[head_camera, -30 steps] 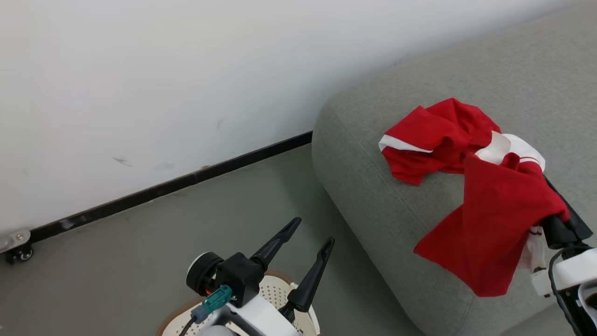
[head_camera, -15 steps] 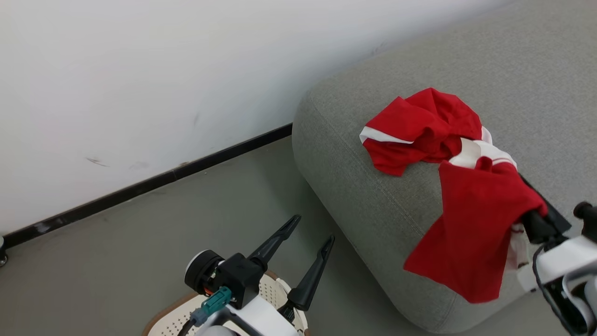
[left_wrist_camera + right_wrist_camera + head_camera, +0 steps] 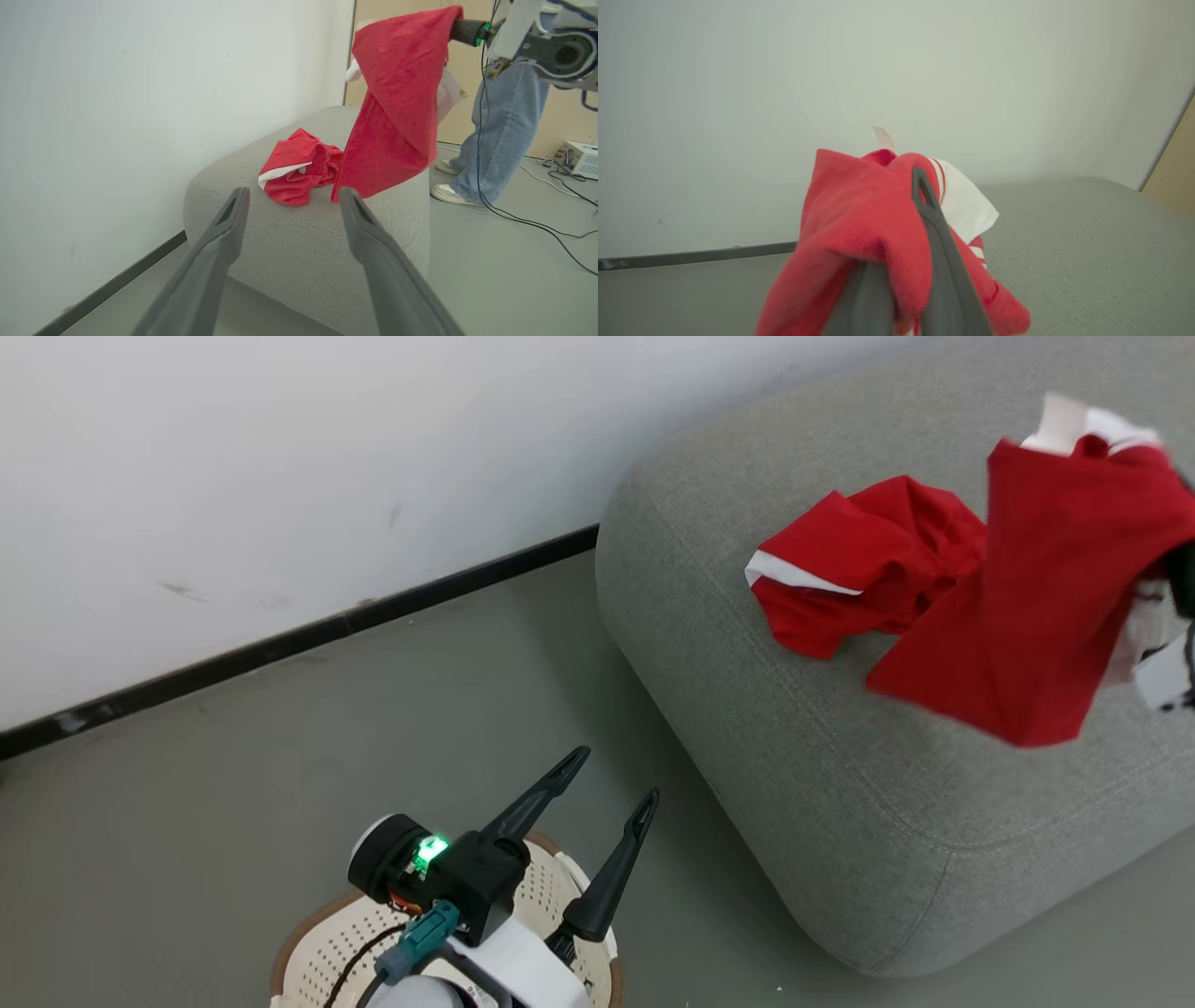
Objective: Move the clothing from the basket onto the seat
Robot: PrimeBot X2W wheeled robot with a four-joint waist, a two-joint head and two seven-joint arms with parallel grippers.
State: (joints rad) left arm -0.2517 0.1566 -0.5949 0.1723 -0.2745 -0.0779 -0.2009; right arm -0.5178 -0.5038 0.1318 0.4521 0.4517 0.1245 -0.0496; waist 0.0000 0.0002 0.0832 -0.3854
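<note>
Fabric hangs from our right gripper (image 3: 909,205), whose two long dark fingers are clenched on a soft bright red garment with white trim (image 3: 1055,597). In the right wrist view the cloth bunches over one finger and hides it, while the other finger lies bare along the top. In the left wrist view this held garment is lifted above the large light grey woven-fabric sofa (image 3: 794,784) and drapes down in a long fold. We cannot tell whether its lowest corner touches the cushion.

A second red garment with a white band (image 3: 868,569) lies crumpled on top of the sofa, near the rounded end by the pale wall (image 3: 280,476) and just beside the hanging fold.

Our left gripper (image 3: 616,775) is released, jaws spread wide and holding nothing. It hovers over the cream-white perforated plastic laundry basket with a brown rim (image 3: 341,952), which stands on the grey floor (image 3: 187,840) apart from the sofa. Our arm covers most of the basket's inside, so we cannot tell what lies in it.

Beyond the sofa, in the left wrist view, a person's legs in blue jeans (image 3: 504,130) stand on the floor, with dark cables (image 3: 528,219) trailing nearby.
</note>
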